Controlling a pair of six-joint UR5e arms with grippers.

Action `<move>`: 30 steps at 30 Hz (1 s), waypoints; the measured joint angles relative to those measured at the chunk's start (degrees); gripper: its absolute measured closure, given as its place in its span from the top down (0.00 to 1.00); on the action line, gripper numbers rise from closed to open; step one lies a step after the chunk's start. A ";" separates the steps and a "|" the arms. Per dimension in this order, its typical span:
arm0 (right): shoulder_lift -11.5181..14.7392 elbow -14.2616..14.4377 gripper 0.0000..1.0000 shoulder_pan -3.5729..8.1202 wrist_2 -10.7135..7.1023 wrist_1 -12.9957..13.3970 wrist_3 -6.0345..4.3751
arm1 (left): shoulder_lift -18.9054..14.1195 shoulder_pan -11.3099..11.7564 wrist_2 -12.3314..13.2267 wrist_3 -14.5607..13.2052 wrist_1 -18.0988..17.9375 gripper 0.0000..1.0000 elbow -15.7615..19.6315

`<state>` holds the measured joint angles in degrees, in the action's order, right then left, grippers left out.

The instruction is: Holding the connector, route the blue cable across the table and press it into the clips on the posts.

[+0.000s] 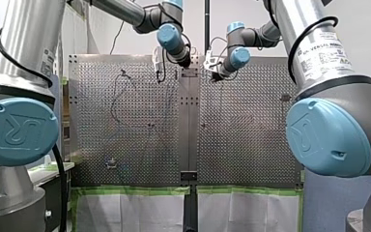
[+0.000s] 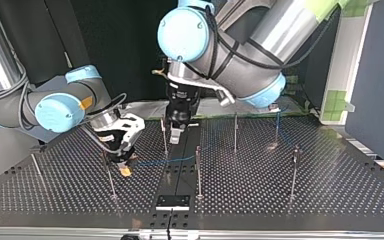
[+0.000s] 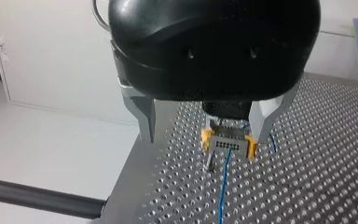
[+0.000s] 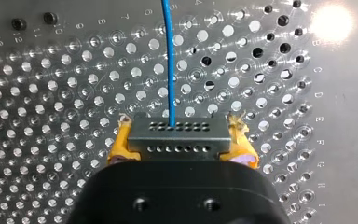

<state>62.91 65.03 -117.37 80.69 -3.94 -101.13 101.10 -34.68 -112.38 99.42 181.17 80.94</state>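
The connector (image 4: pixel 178 135), a small dark block with two rows of pin holes, is pinched at its two ends between the yellow pads (image 4: pixel 120 142) of my right gripper (image 4: pixel 180 140), low over the perforated table (image 2: pixel 330 190). The blue cable (image 4: pixel 170 60) leaves the connector's upper row of holes and runs straight ahead of the gripper above the plate. In the top view my right gripper, entering from the view's left, holds the connector near a thin post at the left of the central seam. From there the cable stretches toward the view's right, close to the table, as far as one of the upright posts (image 2: pixel 198 170) just right of the seam. Whether it sits in a clip there cannot be told. A further short blue length shows on a far post at that view's right. My left gripper (image 2: pixel 176 134), black, hangs over the seam behind the cable, apart from my right gripper. In the left wrist view its metal fingers (image 3: pixel 145 114) are spread wide with nothing held, and the connector with its yellow pads appears beyond the gap between them, the cable trailing from it across the table.
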 joint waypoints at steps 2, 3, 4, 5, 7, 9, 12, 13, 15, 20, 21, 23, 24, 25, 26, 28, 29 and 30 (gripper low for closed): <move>0.00 0.02 0.00 0.05 0.03 0.00 0.02 | 1.12 -0.14 -1.11 -0.21 0.08 1.00 -1.11; -0.01 0.02 0.00 0.05 0.04 -0.01 0.03 | 1.60 -0.19 -1.59 -0.30 0.07 1.00 -1.59; -0.01 0.02 0.00 0.07 0.05 0.00 0.05 | 2.23 -0.24 -2.23 -0.43 0.03 1.00 -2.23; -0.01 0.01 0.00 0.09 0.06 0.00 0.06 | 2.69 -0.27 -2.68 -0.51 -0.04 1.00 -2.68; -0.01 0.02 0.00 0.13 0.08 0.01 0.09 | 3.75 -0.30 -3.75 -0.64 -0.32 1.00 -3.75; -0.01 0.02 0.00 0.14 0.08 0.03 0.13 | 4.68 -0.30 -4.67 -0.66 -0.72 1.00 -4.67; -0.01 0.03 0.00 0.17 0.09 0.06 0.18 | 6.33 -0.31 -6.24 -0.69 -1.35 1.00 -6.33; -0.01 0.04 0.00 0.20 0.08 0.07 0.19 | 6.88 -0.31 -6.63 -0.70 -1.41 1.00 -6.88; -0.01 0.05 0.00 0.22 0.09 0.07 0.20 | 8.14 -0.32 -7.25 -0.71 -1.41 1.00 -8.13; -0.05 0.05 0.00 0.27 0.09 0.08 0.23 | 10.87 -0.22 -7.72 -0.72 -1.42 1.00 -10.87; -0.06 0.06 0.00 0.30 0.09 0.08 0.23 | 11.33 -0.17 -7.75 -0.71 -1.45 1.00 -11.33; -0.08 0.05 0.00 0.32 0.09 0.08 0.26 | 12.39 0.04 -7.85 -0.68 -1.57 1.00 -12.38; -0.08 0.05 0.00 0.32 0.09 0.08 0.27 | 12.80 0.14 -7.88 -0.67 -1.64 1.00 -12.80; -0.09 0.04 0.00 0.32 0.09 0.08 0.28 | 13.20 0.27 -7.88 -0.66 -1.78 1.00 -13.17; -0.11 0.05 0.00 0.33 0.09 0.08 0.29 | 13.71 0.47 -7.89 -0.65 -2.04 1.00 -13.58; -0.16 0.05 0.00 0.37 0.09 0.08 0.30 | 14.35 0.83 -7.88 -0.64 -2.44 1.00 -14.01; -0.17 0.05 0.00 0.39 0.09 0.08 0.30 | 14.76 1.09 -7.85 -0.64 -2.55 1.00 -14.30; -0.16 0.05 0.00 0.40 0.09 0.08 0.30 | 15.13 1.29 -7.84 -0.66 -2.51 1.00 -14.56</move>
<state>62.75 65.08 -116.97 80.78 -3.85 -100.83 116.23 -33.38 -120.22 98.77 178.67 66.38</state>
